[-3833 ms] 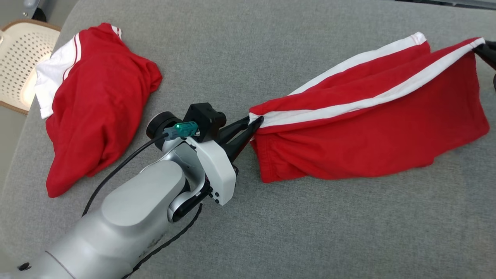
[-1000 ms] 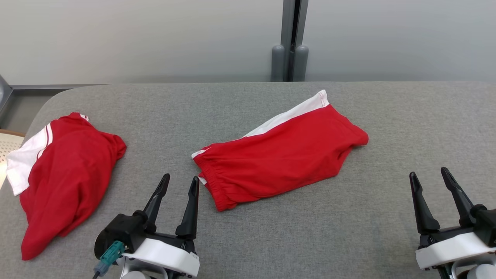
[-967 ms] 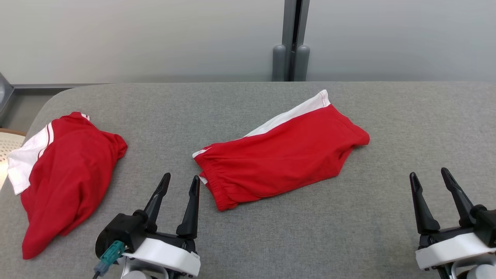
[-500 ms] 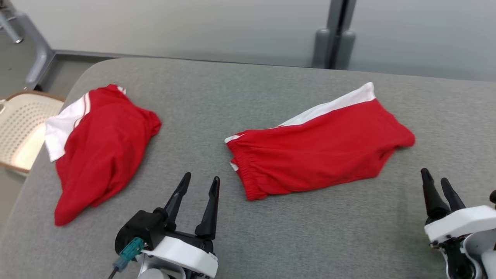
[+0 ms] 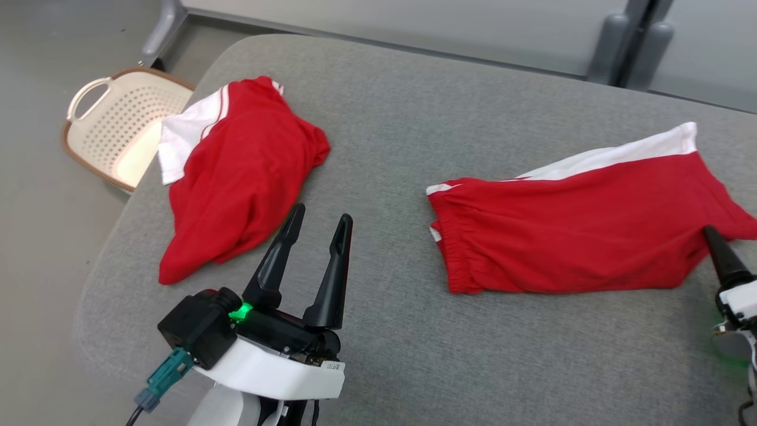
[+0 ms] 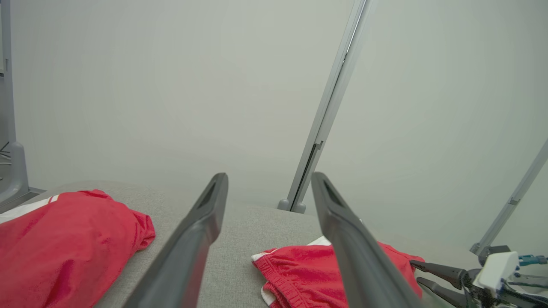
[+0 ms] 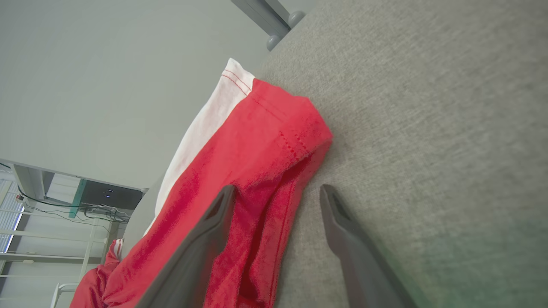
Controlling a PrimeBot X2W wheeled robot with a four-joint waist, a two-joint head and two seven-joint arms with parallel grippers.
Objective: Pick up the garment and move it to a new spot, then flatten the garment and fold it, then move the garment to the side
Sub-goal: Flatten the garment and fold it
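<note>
The red shorts with a white side stripe (image 5: 585, 231) lie folded lengthwise on the grey padded table (image 5: 414, 118), waistband toward the middle. My left gripper (image 5: 322, 213) stands open and empty between the two red garments, apart from both. In the left wrist view the left gripper (image 6: 269, 175) points over the table, with the shorts (image 6: 299, 269) low on the right. My right gripper (image 5: 712, 236) sits at the shorts' right end. In the right wrist view the right gripper (image 7: 277, 188) is open. One finger is over the red cloth (image 7: 257, 141), the other over bare table.
A second red garment with white trim (image 5: 236, 171) lies crumpled near the table's left edge. A perforated cream basket (image 5: 118, 127) stands on the floor beyond that edge. Grey posts (image 5: 627, 41) rise behind the table. Bare table lies between the garments.
Both grippers held the shorts stretched out earlier, have let go and stand open. The head camera has swung left and down. My right gripper has closed in on the shorts' right end.
</note>
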